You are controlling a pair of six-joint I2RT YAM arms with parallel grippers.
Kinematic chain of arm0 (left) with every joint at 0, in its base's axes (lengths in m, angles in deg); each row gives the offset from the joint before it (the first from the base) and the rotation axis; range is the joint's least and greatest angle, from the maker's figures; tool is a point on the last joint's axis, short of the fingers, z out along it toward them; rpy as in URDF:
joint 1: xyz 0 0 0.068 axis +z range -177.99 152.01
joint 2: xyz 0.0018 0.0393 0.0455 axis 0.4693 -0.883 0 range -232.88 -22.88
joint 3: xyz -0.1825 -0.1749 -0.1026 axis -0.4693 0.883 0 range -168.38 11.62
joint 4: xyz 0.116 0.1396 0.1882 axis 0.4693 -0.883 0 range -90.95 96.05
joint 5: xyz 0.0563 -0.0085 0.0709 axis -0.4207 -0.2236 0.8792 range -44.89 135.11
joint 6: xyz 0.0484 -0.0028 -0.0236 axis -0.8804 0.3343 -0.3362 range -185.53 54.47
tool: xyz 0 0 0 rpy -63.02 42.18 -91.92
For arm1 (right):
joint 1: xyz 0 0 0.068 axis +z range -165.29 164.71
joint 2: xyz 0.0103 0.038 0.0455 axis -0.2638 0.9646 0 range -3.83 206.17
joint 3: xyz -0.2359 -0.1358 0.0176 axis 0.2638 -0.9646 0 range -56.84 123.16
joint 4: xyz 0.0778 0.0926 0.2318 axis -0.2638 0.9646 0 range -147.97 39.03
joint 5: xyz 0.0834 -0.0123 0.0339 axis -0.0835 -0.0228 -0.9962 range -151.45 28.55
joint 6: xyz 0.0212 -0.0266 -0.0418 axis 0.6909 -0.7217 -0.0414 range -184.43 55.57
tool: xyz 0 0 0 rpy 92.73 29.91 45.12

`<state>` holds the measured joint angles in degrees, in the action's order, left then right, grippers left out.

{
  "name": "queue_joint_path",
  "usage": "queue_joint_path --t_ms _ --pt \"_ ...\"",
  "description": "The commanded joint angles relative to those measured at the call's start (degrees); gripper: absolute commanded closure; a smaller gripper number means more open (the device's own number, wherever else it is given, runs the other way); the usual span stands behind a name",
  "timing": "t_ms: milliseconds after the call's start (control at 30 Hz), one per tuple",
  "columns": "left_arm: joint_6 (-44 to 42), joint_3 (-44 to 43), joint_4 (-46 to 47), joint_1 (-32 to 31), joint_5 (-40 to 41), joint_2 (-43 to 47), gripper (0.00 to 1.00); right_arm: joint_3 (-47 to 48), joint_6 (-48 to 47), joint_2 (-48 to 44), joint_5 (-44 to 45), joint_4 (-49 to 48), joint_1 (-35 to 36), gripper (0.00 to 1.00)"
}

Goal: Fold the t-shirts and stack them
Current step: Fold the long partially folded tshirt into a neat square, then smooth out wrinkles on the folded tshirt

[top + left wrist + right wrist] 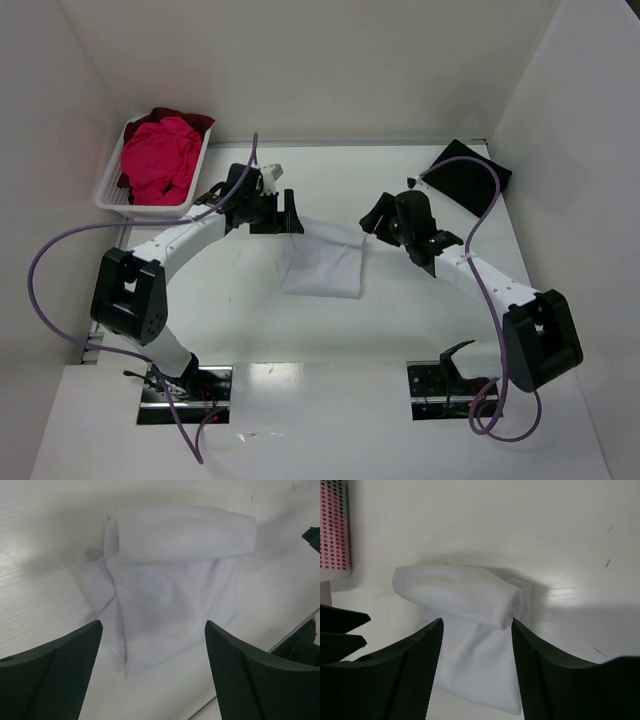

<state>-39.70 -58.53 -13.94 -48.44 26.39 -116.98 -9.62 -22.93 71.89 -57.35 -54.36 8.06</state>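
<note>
The white t-shirt [320, 262] lies folded in the middle of the table, its far edge rolled over. My left gripper [287, 216] is open just above its far left corner. My right gripper [373, 222] is open at its far right corner. In the left wrist view the white t-shirt [170, 580] lies beyond the open gripper [152, 627]. In the right wrist view the shirt [470, 600] lies between and beyond the tips of the open gripper [477, 625]. A black t-shirt [468, 175] lies folded at the back right. A pink t-shirt [160, 160] and a dark red t-shirt [190, 118] fill the basket.
The white slatted basket [112, 198] stands at the back left against the wall; it also shows in the right wrist view [335, 525]. White walls close in the table on the left, back and right. The left gripper's fingers [340, 630] show at the left of the right wrist view.
</note>
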Motion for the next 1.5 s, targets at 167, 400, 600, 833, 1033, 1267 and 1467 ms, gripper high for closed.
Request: queue_joint_path --t_ms 167,400,600,833,1033,1267,1467 --pt "1.9 9.2 5.4 -2.5 -6.2 1.0 0.09 -8.7 0.3 -4.5 -3.8 -1.0 1.0 0.38" --pt "1.9 11.9 5.9 -2.5 -6.2 -0.8 0.13 -11.7 0.8 -4.5 -5.9 -2.3 2.1 0.38" --pt "2.4 12.4 7.1 -2.5 -5.0 -3.4 0.18 -11.2 1.3 -0.7 -6.5 -4.3 4.9 0.38" --pt "2.4 10.3 7.2 -3.0 -5.0 -6.7 0.30 -9.4 1.9 4.4 -6.5 -5.0 7.3 0.49" --pt "2.4 10.3 7.2 -3.5 -5.5 -7.9 0.42 -8.4 1.9 8.7 -7.0 -6.1 9.0 0.60" --pt "2.4 9.8 7.7 -3.5 -7.6 -8.5 0.77 -7.8 1.9 9.4 -7.0 -6.1 9.0 0.79" --pt "2.4 9.8 6.5 -3.5 -7.6 -7.1 0.97 -7.3 1.9 6.5 -6.5 -4.8 9.0 0.90"
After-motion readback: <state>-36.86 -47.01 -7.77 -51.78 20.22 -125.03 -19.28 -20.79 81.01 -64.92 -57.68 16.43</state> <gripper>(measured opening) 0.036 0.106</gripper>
